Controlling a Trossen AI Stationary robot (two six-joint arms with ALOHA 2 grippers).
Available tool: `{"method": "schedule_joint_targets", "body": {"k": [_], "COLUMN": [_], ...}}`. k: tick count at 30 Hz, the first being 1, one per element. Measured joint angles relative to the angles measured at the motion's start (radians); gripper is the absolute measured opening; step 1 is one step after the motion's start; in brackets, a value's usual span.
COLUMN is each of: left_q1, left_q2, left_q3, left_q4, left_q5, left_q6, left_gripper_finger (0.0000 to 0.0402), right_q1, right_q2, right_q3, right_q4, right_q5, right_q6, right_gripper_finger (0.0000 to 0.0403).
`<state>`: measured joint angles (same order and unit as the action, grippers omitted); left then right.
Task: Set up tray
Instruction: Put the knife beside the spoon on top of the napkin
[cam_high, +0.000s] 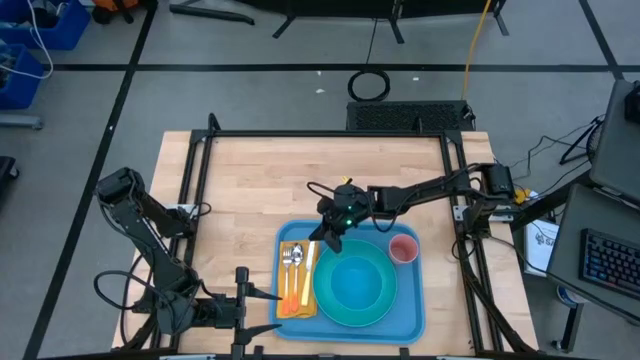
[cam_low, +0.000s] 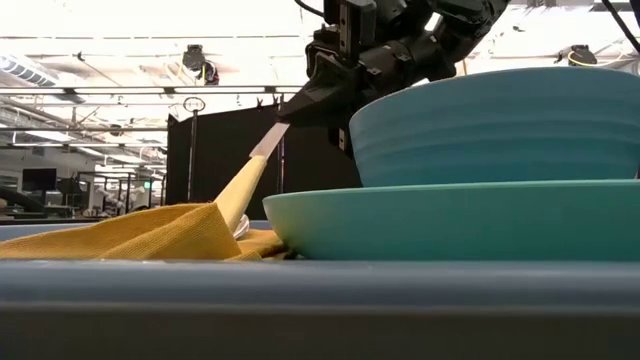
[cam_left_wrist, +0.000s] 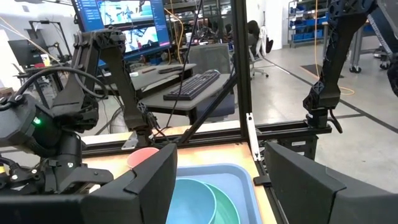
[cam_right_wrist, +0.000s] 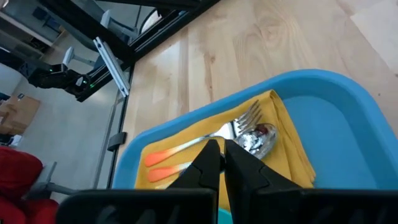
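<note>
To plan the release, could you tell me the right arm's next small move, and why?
Probably lower it slightly: the right tool grips the knife by its blade, tilted, the handle end touching the yellow napkin beside the spoon in the tray; the left tool waits off-tray.

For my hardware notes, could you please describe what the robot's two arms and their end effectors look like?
Both arms are dark, nearly black, jointed links with black cables looped alongside. The right end effector has two slim, tapered dark fingers, and a small green light glows on its wrist. The left end effector has broad, flat, matte-black fingers. No coloured markings show.
</note>
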<state>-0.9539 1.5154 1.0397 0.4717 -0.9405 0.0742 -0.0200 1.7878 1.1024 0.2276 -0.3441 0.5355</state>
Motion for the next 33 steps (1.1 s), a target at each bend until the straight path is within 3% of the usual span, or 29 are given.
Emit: {"method": "schedule_joint_targets", "body": {"k": [16,33], "left_q1": [0.000,0.000], "left_q2": [0.000,0.000], "left_q3": [0.000,0.000], "left_q4": [0.000,-0.007], "left_q5": [-0.001,-0.001], "left_q6": [0.000,0.000], "left_gripper_finger": [0.0248,0.0248], "right_q1": [-0.034,-0.072], "right_q2": [0.020,0.121], "right_q3": [-0.002,-0.002], "right_q4": [-0.001,0.066], "right_q5": [-0.004,-0.104], "right_q6": [-0.006,0.057], "right_gripper_finger": [0.0001,0.0001]}}
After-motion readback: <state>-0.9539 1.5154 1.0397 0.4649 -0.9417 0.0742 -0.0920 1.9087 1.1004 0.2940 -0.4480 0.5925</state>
